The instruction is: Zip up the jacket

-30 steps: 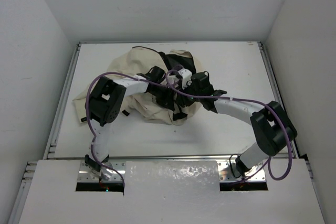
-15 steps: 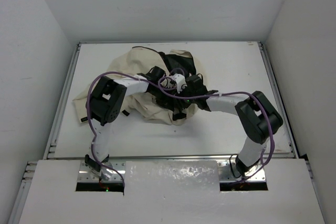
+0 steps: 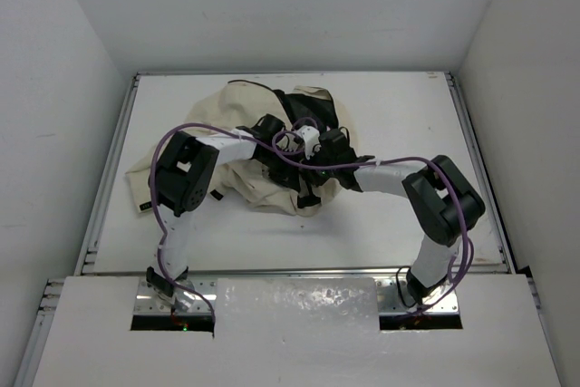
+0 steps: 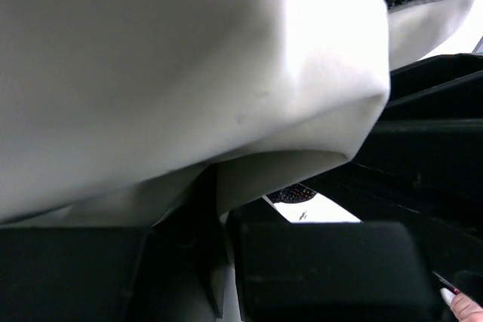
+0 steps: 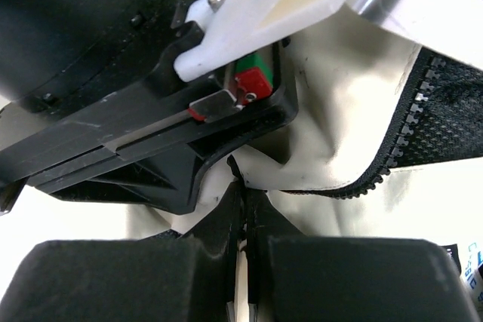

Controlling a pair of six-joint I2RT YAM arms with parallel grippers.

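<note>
Right arm's elbow swings in toward the middle and its wrist slides left across the heap, closing right up on the left wrist. And the right pincer snaps from parted to pressed together, a sliver of cream cloth showing between its pads where a fold of the jacket meets the tips. Just right of that fold the zipper teeth run in a dark curve, black mesh lining behind them. The left pincer is pinching too: a tongue of cream fabric hangs down between its black pads, a big swell of jacket bulging above. From above, the jacket sits bunched on the left-centre of the white counter, lining turned out at the far side, both wrists meeting over it, purple cables looping off each arm.
</note>
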